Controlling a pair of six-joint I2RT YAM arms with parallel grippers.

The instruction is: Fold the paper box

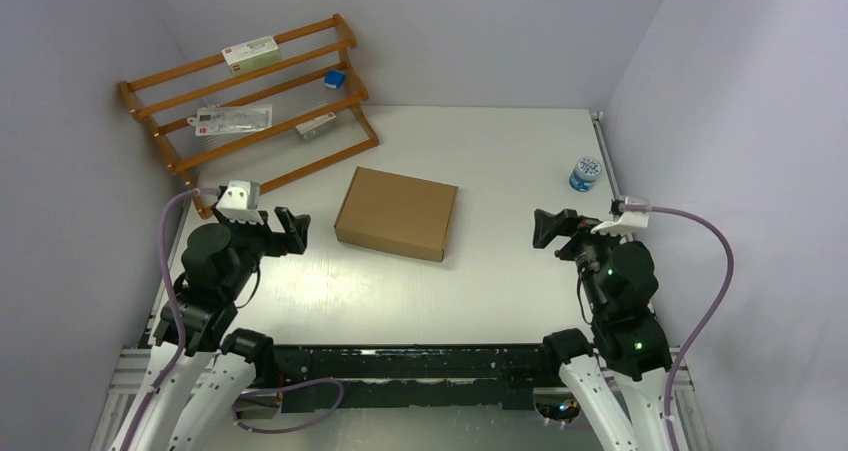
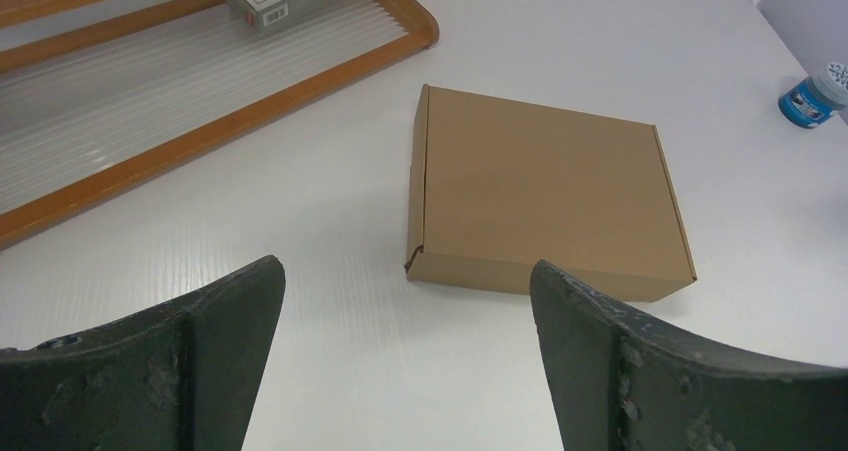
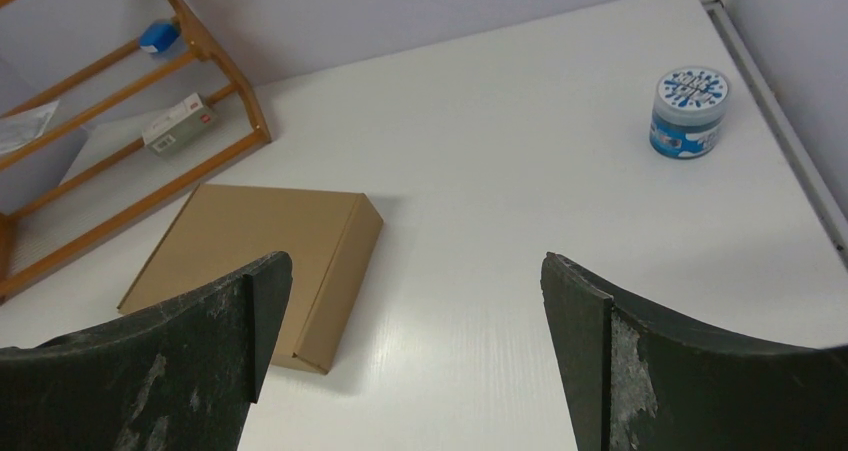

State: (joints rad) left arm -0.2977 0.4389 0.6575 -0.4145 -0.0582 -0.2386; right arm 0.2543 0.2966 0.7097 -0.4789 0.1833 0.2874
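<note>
Paper box (image 1: 397,213) lies closed and shallow at the middle of the table (image 1: 500,291), so folding looks essentially finished; left gripper (image 1: 290,229) and right gripper (image 1: 546,230) flank it, both spread wide and empty.

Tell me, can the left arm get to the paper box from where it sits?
Probably yes: the left gripper is open, facing the paper box, with only bare table between them.
</note>
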